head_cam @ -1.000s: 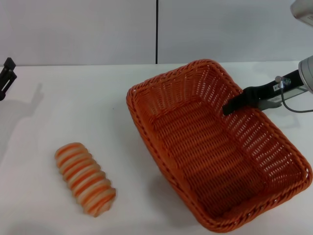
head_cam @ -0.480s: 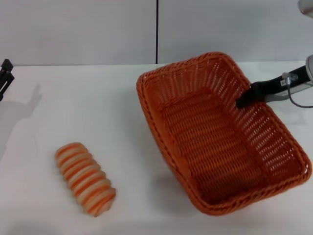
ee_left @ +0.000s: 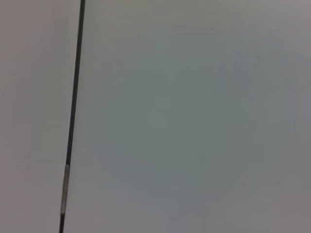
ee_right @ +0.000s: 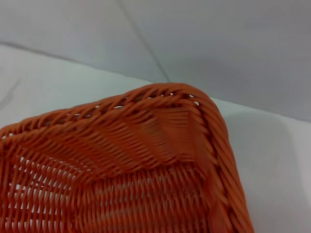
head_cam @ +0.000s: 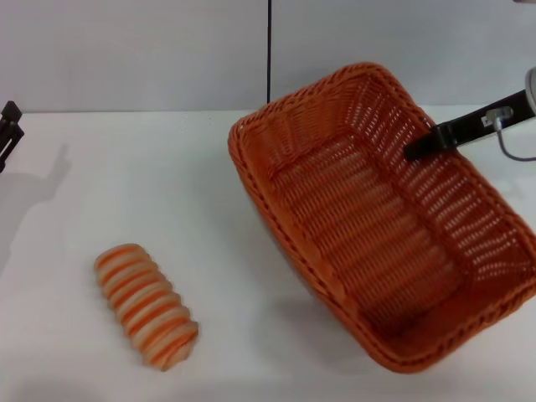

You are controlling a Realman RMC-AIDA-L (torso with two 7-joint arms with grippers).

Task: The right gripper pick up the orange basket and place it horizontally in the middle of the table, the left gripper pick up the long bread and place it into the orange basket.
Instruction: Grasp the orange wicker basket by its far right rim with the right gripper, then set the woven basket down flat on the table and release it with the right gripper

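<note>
Head view, right gripper (head_cam: 412,152): black fingers clamped on the far long wall of the basket, reaching in from the right.
Basket: large orange woven wicker basket (head_cam: 377,234), tilted, raised on the gripped side, right of centre on the white table (head_cam: 126,167).
Handling: likely light and stiff; the braided rim gives a firm hold, though open weave may flex.
Bread: striped orange-and-cream log-shaped long bread (head_cam: 146,306), front left, well apart from the basket; probably soft, best gripped across its middle.
Left gripper (head_cam: 8,134): parked at the far left edge; cannot tell its fingers.

Right gripper (head_cam: 416,152): slim black finger assembly, tapered toward the tip, with a small silver fitting and a thin grey cable looping off its rear. Left gripper (head_cam: 8,127): black angular bracket-like structure, only partly visible.
</note>
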